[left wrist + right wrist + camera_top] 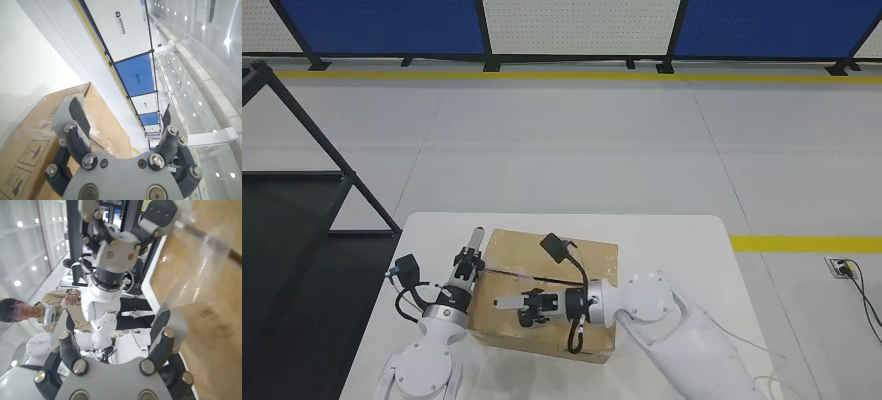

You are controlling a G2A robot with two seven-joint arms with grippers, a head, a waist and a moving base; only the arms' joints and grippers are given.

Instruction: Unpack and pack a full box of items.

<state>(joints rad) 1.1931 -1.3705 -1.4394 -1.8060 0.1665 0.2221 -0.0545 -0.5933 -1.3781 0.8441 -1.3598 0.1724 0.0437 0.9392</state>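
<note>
A brown cardboard box [572, 268], closed and sealed with clear tape, lies on the white table [672, 240]. At the box's left edge, my left gripper [474, 244] stands open. In the left wrist view one of its fingers [78, 113] lies against the taped top edge of the box [34, 130], while the left gripper [122, 115] holds nothing. My right gripper [505, 303] lies over the box top, pointing toward the left arm. The right wrist view shows the right gripper [113, 321] open and empty, one finger [162, 317] close to the box top [208, 298].
A black metal rack [302, 130] stands off the table's left side. Bare table runs behind and to the right of the box. Beyond the table is grey floor with a yellow line [802, 243] and blue and white panels [582, 25].
</note>
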